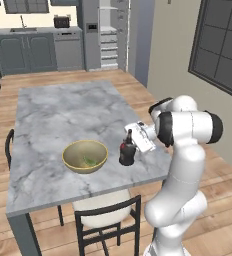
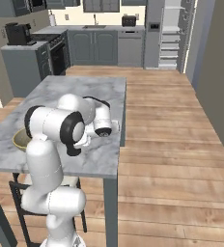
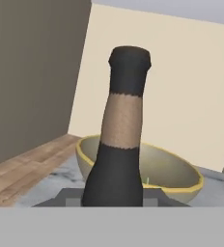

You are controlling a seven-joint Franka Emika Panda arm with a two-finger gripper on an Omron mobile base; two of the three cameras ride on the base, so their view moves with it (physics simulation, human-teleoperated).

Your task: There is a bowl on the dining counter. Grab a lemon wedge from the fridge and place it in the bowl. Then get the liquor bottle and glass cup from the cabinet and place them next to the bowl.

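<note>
On the bench (image 1: 53, 115) the wedge (image 1: 89, 161) lies in the bowl (image 1: 85, 156); our end effector (image 1: 133, 141) pinches the bottle (image 1: 127, 150) just beside it; we judge the cup remains

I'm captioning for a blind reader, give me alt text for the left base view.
A white robot arm's gripper holds a dark liquor bottle upright on the marble dining counter, just right of an olive-tan bowl containing a small lemon wedge.
</note>
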